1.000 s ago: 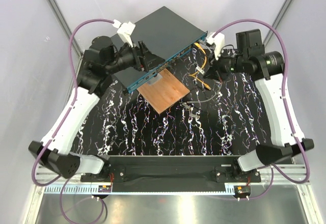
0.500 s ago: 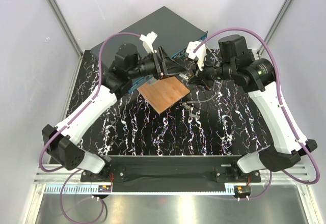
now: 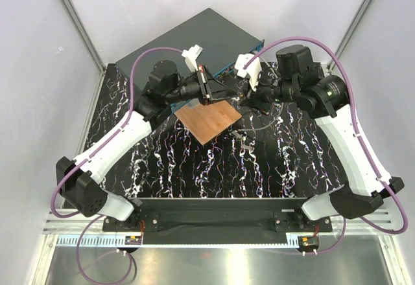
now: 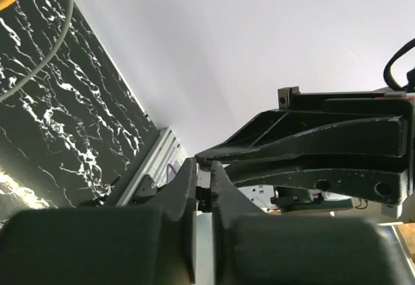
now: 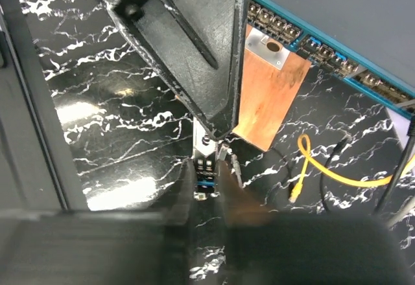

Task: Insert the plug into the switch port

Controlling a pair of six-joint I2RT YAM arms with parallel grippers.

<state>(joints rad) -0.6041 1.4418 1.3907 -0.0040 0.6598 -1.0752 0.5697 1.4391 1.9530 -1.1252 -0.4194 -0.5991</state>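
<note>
Mid-handover of the plug (image 5: 206,163), judging by both hands pinched on it at once, in the air above the black marbled worktop (image 3: 162,162). Right hand (image 5: 207,176) clamped on the small silver-and-blue plug, low in its own wrist view. Left hand (image 4: 203,176) shut on the same piece from the opposite side, fingertips nearly together. Well apart from the switch port (image 5: 285,32), one of a row of square sockets along the teal front of the flat dark switch (image 3: 194,35) at the back. Between plug and ports, a copper-brown plate (image 3: 209,121) lying flat on the worktop; off to the right, a loose yellow cable (image 5: 327,171). Next, probably: letting go with one hand, turning the plug's nose toward the teal face, lining up squarely with a free socket, pushing straight in. Hard to make out: the plug's shape and facing, mostly covered by fingers; from above, hidden under the two hands. No telling the intended socket
</note>
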